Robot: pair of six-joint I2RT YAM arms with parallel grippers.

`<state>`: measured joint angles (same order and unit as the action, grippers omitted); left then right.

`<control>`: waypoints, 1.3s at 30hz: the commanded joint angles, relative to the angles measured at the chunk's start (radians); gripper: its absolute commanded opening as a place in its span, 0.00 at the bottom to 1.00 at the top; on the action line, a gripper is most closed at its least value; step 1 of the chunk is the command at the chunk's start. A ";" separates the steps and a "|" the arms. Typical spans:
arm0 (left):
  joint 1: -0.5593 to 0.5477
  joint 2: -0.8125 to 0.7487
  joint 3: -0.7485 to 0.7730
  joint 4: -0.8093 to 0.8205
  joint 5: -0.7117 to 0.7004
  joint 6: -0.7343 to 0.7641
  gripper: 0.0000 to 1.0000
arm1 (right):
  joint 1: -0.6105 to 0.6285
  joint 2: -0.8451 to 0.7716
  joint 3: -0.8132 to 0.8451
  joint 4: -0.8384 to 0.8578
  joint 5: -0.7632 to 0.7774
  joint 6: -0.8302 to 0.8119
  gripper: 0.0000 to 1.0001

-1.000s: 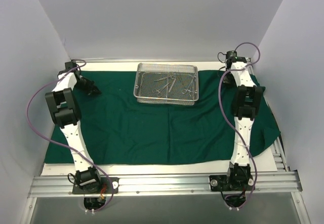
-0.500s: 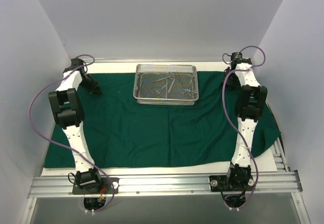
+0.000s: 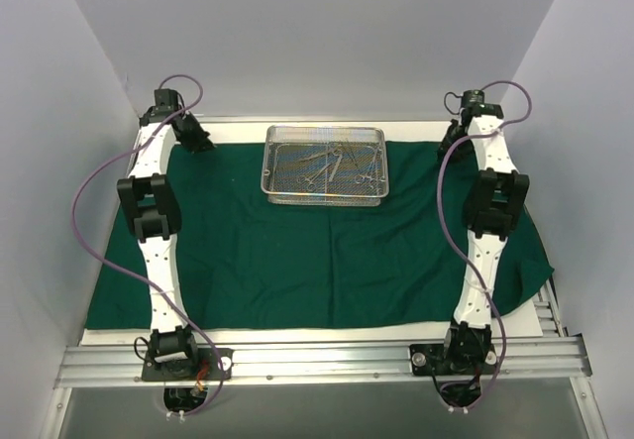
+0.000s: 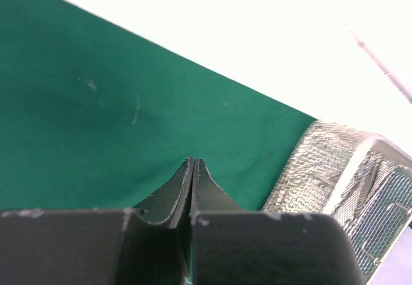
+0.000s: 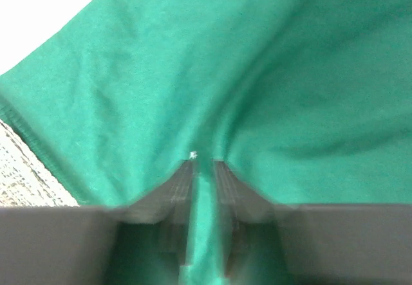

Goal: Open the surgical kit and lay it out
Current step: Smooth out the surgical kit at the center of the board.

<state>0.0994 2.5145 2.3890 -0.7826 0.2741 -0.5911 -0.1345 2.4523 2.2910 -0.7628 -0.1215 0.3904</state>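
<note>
Cloth [image 3: 297, 251], dark green, covers the white table [image 3: 297, 332] between pale walls [image 3: 317, 33].

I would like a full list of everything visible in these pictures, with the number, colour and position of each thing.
cloth: one, dark green, spread over most of the table.
tray: one, silver wire mesh, on the cloth, far centre.
instruments: several, steel, inside the tray; too small to count.
table: one, white, bare strip along the near edge.
cables: two, purple, one beside each arm.
left gripper: one, black, shut, over the cloth's far left.
right gripper: one, black, far right; cloth shows in its narrow gap, grip unclear.
</note>
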 commanded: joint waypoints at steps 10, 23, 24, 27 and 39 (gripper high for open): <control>0.063 0.161 0.032 -0.066 0.119 -0.070 0.02 | -0.085 -0.311 -0.243 -0.029 0.040 0.030 0.00; 0.181 0.283 0.144 -0.167 0.108 -0.058 0.02 | -0.203 -0.475 -0.593 0.019 0.145 0.071 0.00; 0.187 0.283 0.139 -0.171 0.103 -0.055 0.02 | -0.203 -0.466 -0.584 0.026 0.141 0.042 0.00; 0.198 0.274 0.121 -0.179 0.091 -0.056 0.02 | -0.191 -0.431 -0.522 0.091 0.036 0.013 0.00; 0.203 0.274 0.121 -0.199 0.068 -0.026 0.02 | -0.034 -0.118 -0.114 0.126 -0.056 0.048 0.00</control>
<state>0.2832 2.7316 2.5256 -0.8879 0.4866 -0.6868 -0.1963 2.2791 2.1555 -0.6212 -0.1482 0.4198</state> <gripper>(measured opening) 0.031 0.032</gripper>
